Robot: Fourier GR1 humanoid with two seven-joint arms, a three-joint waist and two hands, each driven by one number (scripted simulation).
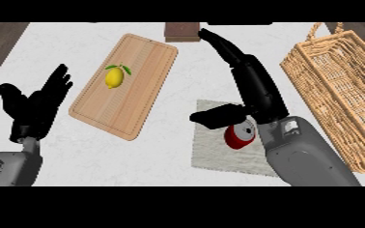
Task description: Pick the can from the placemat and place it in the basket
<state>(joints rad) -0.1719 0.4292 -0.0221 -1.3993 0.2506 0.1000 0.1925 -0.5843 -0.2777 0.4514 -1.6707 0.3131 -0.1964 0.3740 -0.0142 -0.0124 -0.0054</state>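
Observation:
A red can with a silver top lies on the pale grey placemat at lower centre. My right hand hovers over it with fingers stretched straight toward the far edge and the thumb reaching left just above the can. The hand is open and holds nothing. A wicker basket stands at the right edge, apart from the hand. My left hand rests open at the left edge, fingers up.
A wooden cutting board with a yellow lemon on it lies left of the placemat. A small brown block sits at the far edge of the white counter.

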